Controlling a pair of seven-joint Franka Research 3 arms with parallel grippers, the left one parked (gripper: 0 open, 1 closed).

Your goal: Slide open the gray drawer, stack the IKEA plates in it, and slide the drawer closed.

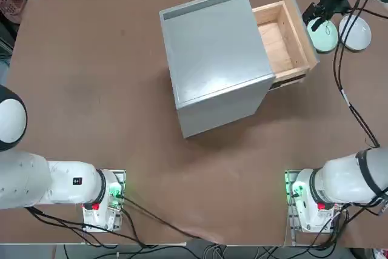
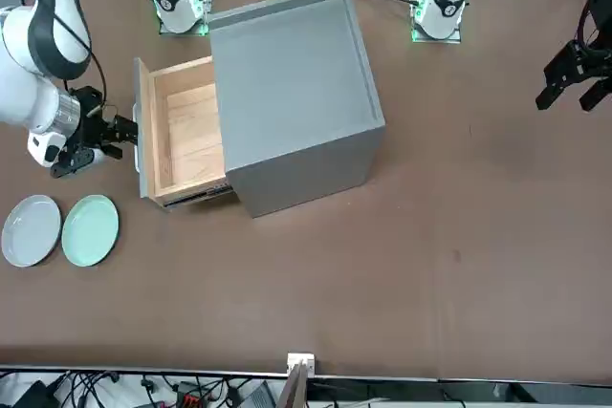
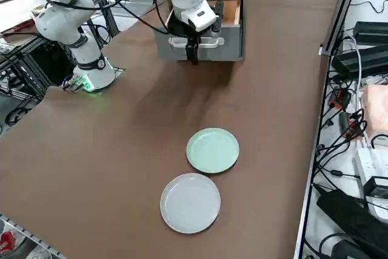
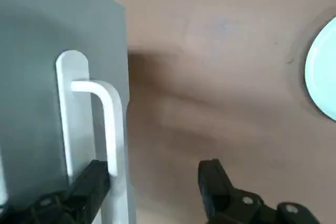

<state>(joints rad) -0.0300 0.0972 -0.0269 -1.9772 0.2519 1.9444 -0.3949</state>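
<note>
Gray drawer pulled out, empty inside. Right tool spread wide beside handle, pinching nothing. Green plate and white plate both on bench. Stacking, closing left.

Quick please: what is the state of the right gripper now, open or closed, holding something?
Right gripper: open, holding nothing, at the drawer handle.

A robotics lab: two white robot arms bolted to a brown worktop, with black cable bundles and power strips alongside.
</note>
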